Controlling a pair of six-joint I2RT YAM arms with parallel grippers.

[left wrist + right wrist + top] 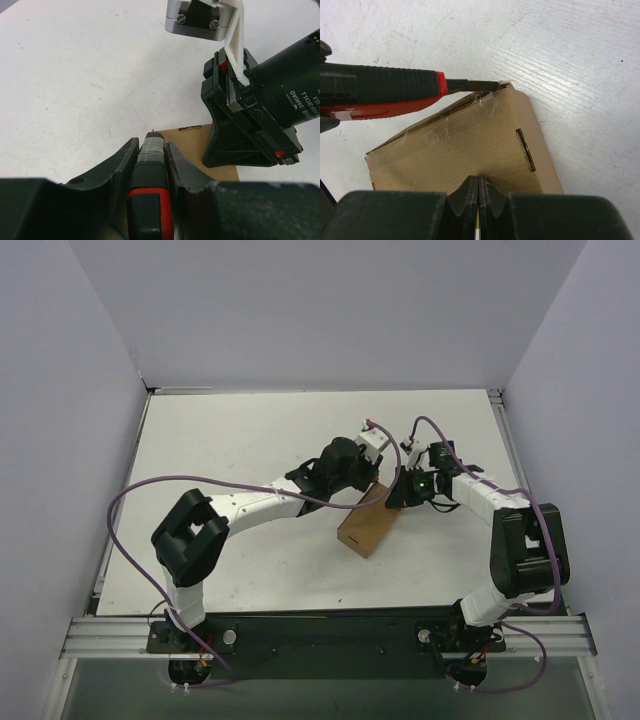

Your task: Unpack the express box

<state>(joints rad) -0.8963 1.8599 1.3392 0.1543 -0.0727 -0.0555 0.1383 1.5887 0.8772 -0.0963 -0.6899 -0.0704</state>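
Observation:
The express box (368, 527) is a small flat brown cardboard box, taped shut, lying mid-table. My left gripper (378, 480) is shut on a red-and-black utility knife (150, 200). The knife's blade tip touches the box's far corner at the taped seam; the right wrist view shows the knife (385, 90) and the box (470, 140). My right gripper (396, 498) is shut, fingers together, its tips (479, 181) resting on the box's top face. In the left wrist view the left gripper (151, 145) clamps the knife, with the box (192, 142) just beyond.
The right arm's wrist (260, 115) stands on the box right beside the knife blade. Purple cables (140, 500) loop from both arms. White walls enclose the white table (250, 430) on three sides.

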